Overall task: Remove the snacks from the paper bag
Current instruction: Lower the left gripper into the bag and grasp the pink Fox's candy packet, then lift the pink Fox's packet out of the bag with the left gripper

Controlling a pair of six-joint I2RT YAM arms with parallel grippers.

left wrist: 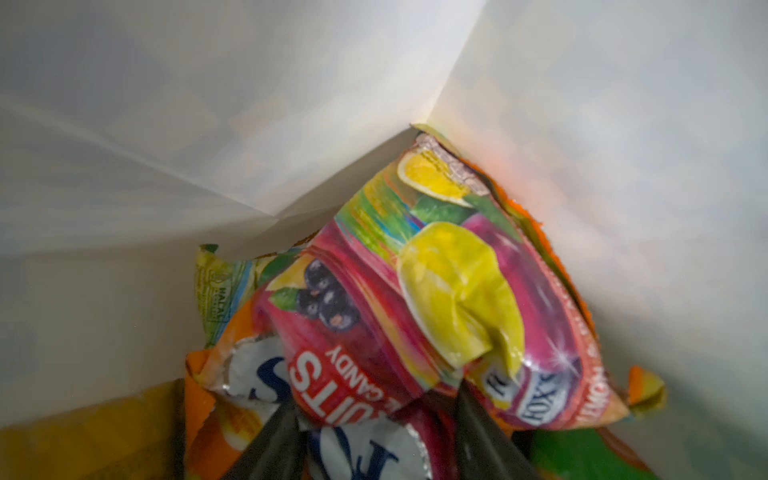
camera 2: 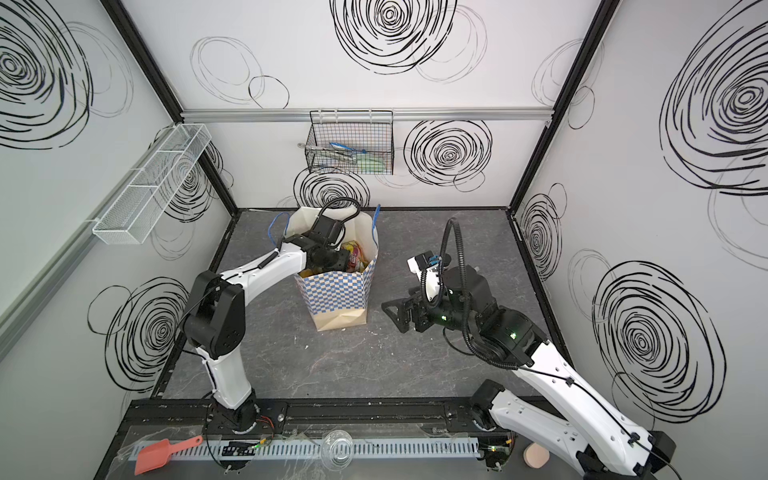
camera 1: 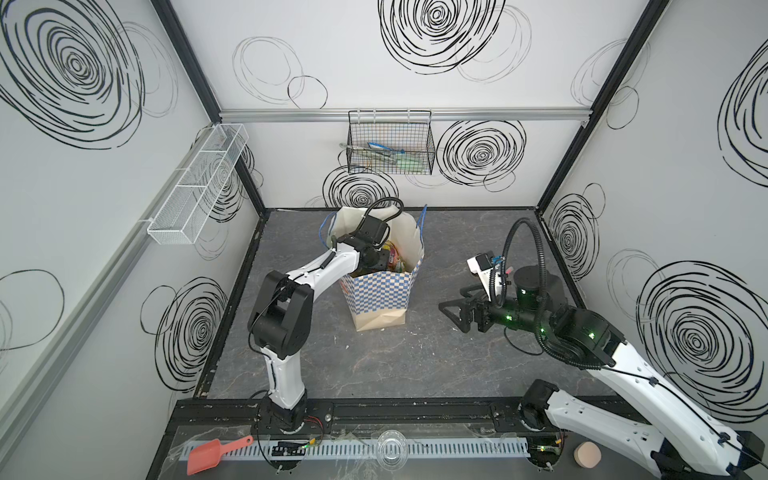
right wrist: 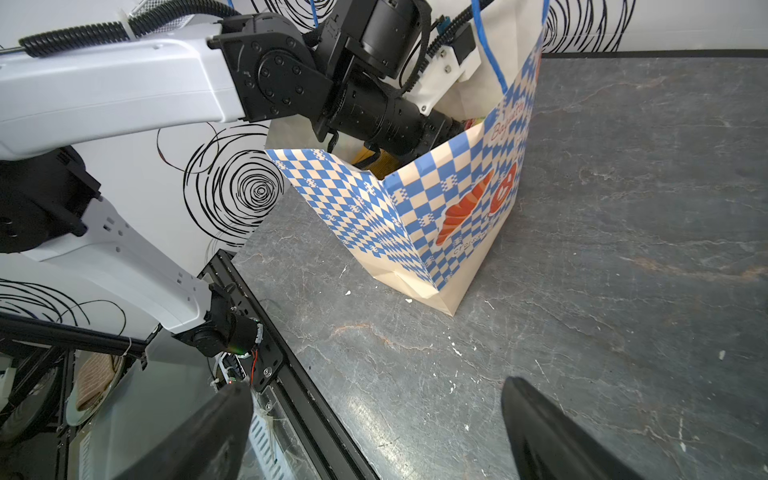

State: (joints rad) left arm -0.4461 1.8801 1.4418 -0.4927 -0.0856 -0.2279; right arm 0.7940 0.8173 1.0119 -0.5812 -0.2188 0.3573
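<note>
The paper bag [camera 1: 378, 295], with its blue-and-white checkered band and tan base, stands upright near the back middle of the grey table in both top views [camera 2: 332, 291] and in the right wrist view [right wrist: 415, 216]. My left arm reaches down through its mouth, where snacks [camera 1: 392, 259] show. Inside, my left gripper [left wrist: 374, 399] is closing on a pink-red "FRUITS CANDY" packet [left wrist: 374, 299], its fingers on both sides of the bunched wrapper. An orange packet [left wrist: 216, 395], a silver-blue one [left wrist: 357, 453] and a green one [left wrist: 582, 453] lie around it. My right gripper [camera 1: 451, 316] hovers open and empty to the bag's right [right wrist: 374, 384].
A black wire basket [camera 1: 390, 145] hangs on the back wall. A white mesh shelf [camera 1: 195, 183] is fixed to the left wall. Past the front rail lie a red scoop [camera 1: 208, 455], a clear bowl [camera 1: 390, 449] and a peach round thing [camera 1: 586, 455].
</note>
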